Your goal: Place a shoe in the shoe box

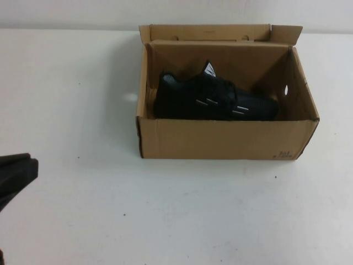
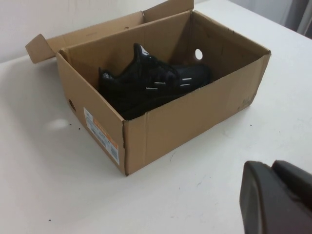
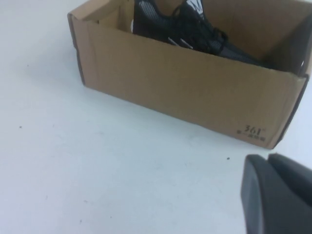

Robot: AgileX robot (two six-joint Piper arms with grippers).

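The black shoe lies on its side inside the brown shoe box, toe toward the right, silver dashes showing. The box stands open at the table's far middle, its flap lid folded back. The shoe and the box also show in the left wrist view, and the shoe and the box in the right wrist view. My left gripper is shut and empty at the left edge, well short of the box; it also shows in its own view. My right gripper is shut, empty, well short of the box.
The white table stretches bare in front of the box and to its left. An orange and blue label is on the box's short end. Dark print marks its front corner.
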